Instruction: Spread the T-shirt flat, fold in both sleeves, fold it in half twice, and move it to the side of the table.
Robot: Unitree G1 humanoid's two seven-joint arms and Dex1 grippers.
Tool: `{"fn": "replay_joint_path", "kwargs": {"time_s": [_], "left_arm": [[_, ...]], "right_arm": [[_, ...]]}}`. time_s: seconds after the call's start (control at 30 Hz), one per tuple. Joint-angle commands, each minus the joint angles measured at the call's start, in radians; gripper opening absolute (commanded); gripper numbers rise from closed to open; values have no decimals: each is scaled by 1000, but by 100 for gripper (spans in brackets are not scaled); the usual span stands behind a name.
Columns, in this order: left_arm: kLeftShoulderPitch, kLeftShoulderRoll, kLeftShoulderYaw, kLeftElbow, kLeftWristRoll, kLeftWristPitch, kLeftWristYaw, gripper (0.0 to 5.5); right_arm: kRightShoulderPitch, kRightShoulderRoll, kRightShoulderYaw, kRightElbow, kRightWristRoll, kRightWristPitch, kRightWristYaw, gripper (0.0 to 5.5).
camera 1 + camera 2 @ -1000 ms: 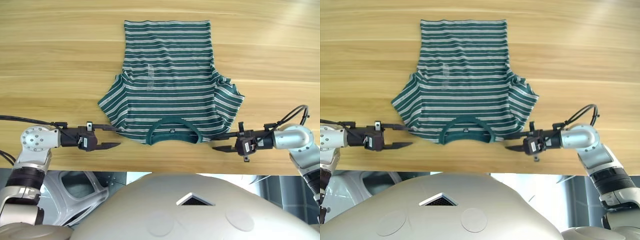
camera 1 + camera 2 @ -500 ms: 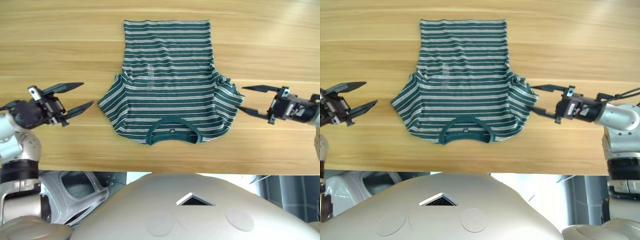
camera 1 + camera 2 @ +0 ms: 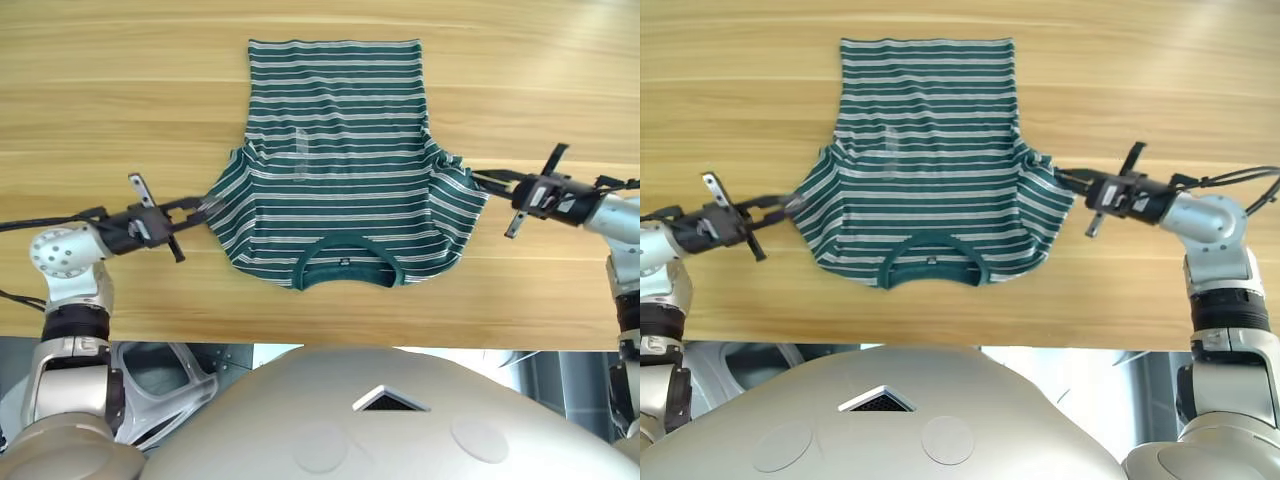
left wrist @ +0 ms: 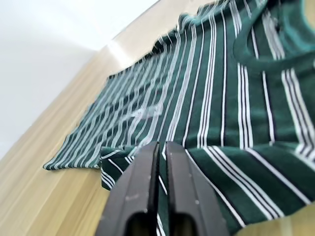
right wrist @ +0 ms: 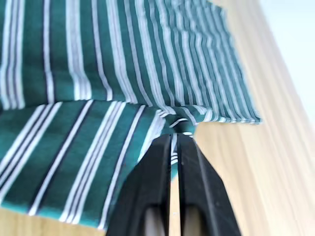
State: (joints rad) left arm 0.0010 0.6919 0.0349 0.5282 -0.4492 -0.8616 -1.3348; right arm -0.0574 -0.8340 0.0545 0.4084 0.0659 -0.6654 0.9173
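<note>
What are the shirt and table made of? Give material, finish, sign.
Shirt: soft knit fabric, probably cotton jersey, matte; it lies limp and bunches into wrinkles at its sides. Table: light wood or wood-look laminate, smooth, faint sheen; long grain lines run across it.

The T-shirt (image 3: 340, 170) lay on the table (image 3: 100, 80), collar nearest the robot. The left gripper (image 3: 205, 206) met its left sleeve, the right gripper (image 3: 480, 180) its right.
</note>
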Motion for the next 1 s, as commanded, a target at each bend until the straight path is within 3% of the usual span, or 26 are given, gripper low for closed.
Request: {"fn": "replay_joint_path", "kwargs": {"time_s": [0.03,0.1,0.2,0.3,0.47,0.67,0.87,1.0], "left_arm": [[-2,30,69,-63,-92,65,-18,116],[14,52,96,-47,-61,55,-8,148],[-3,98,81,77,580,-76,416,192],[42,101,30,4,889,-59,615,214],[101,131,-16,-182,937,-72,550,214],[166,242,-36,-439,757,71,466,214],[179,281,3,-464,757,148,524,214],[221,309,-13,-446,781,136,547,214]], "right_arm": [[12,-1,-34,-9,38,17,-3,97],[16,-3,-51,-9,48,23,-12,133],[31,-3,-70,-23,62,20,-10,183],[30,2,-73,-24,67,19,-6,242],[43,0,-71,-33,88,17,17,320],[76,3,-74,-52,108,19,29,408],[85,13,-73,-46,102,17,20,528],[98,9,-83,-50,112,12,22,537]]}}
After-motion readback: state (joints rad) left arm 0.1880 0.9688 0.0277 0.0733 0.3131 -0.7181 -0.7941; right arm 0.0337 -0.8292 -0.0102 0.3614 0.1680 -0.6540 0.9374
